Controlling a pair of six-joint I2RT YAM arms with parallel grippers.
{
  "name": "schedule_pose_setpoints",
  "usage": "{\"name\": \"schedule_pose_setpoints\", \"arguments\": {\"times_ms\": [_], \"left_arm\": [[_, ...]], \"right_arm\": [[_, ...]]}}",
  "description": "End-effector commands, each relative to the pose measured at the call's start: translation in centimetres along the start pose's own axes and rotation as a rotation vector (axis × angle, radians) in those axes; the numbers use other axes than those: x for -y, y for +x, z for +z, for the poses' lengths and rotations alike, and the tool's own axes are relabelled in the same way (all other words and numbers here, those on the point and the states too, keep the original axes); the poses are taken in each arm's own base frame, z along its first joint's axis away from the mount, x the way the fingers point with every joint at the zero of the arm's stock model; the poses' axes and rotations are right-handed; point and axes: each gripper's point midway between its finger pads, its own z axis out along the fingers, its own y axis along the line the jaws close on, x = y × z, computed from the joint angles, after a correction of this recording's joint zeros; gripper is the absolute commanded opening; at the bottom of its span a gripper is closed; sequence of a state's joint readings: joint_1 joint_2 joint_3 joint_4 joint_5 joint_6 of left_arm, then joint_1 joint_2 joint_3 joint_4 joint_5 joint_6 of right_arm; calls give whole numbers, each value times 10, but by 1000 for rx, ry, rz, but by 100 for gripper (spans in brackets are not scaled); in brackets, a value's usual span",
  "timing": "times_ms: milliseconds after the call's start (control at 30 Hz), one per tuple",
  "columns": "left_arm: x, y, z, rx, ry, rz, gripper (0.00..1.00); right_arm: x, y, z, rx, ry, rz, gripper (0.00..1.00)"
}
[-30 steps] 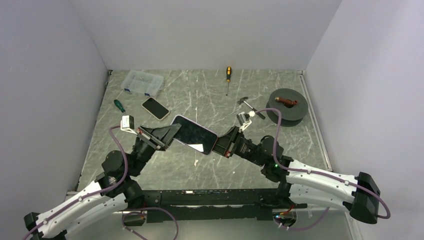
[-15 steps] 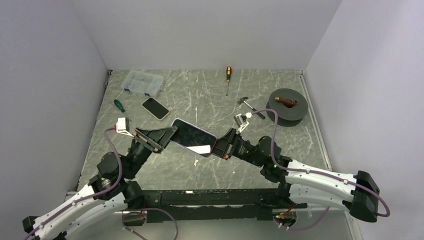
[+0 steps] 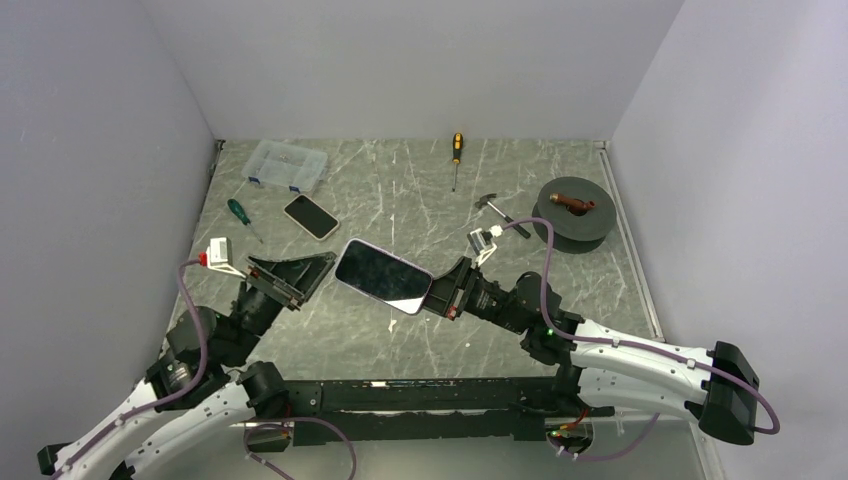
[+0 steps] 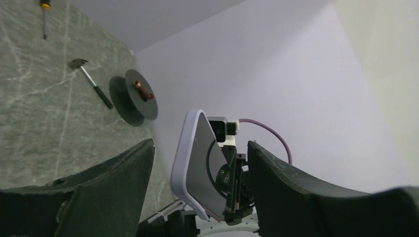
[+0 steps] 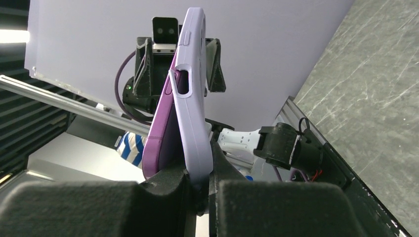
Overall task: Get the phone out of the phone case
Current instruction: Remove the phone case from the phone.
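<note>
Right gripper: closed on the case, clamping its near short end. Right wrist view shows the lilac case edge pinched between the fingers. The purple phone sits against the case's left face and stands slightly off it at the gripper end, so it isn't out. Whether the pads also touch the phone: cannot tell.

The cased phone sticks out from the right gripper up and to the left, off the table, screen up in the top view.

Left gripper: jaws wide apart, holding nothing. It's just off the phone's far end with a clear gap. In the left wrist view the phone stands edge-on, framed between the two fingers but beyond their tips, touching neither.

Rest, all flat on the table:
- second phone: just beyond the left gripper
- green screwdriver: beyond the left gripper, to its left
- clear box: further back, by the rear wall
- hammer: beyond the right gripper
- spool: right of the hammer, brown bit on top
- orange screwdriver: well beyond the right gripper, near the rear wall
</note>
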State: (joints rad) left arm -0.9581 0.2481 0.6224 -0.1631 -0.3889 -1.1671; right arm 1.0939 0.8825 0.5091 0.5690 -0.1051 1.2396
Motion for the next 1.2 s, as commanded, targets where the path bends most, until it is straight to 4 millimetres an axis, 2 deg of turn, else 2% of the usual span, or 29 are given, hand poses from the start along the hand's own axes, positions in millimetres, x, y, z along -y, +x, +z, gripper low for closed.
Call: {"name": "schedule_pose_setpoints", "arguments": {"times_ms": [0,100,133,167,300,400,500,600,800,900,1000,1167], "left_arm": [[-12,-13,-8,29,-97,89,78],[-26,-25,-15,63,-193,133,86],[-32,-30,-18,81,-231,145,97],[-38,-35,-21,99,-264,157,99],[-46,-60,-35,167,-351,256,99],[-42,-78,-42,180,-408,416,99],[-40,-82,-40,110,-489,595,99],[-39,-64,-26,-43,-534,722,97],[-52,-7,-4,-323,-562,851,87],[-40,21,6,-390,-508,935,87],[-21,49,15,-427,-459,1100,93],[-3,94,31,-458,-435,1403,99]], "right_arm": [[-46,-16,-7,63,-168,3,0],[-45,-16,-8,61,-152,-9,0],[-45,-16,-9,60,-148,-13,0],[-45,-17,-9,62,-143,-18,0],[-44,-20,-12,65,-103,-49,0],[-39,-23,-15,75,-51,-78,0],[-25,-28,-18,98,24,-96,0],[-5,-36,-22,134,139,-111,0],[37,-41,-27,166,336,-123,0],[53,-39,-27,167,401,-97,0],[61,-37,-24,157,445,-73,0],[66,-34,-20,142,485,-35,0]]}}
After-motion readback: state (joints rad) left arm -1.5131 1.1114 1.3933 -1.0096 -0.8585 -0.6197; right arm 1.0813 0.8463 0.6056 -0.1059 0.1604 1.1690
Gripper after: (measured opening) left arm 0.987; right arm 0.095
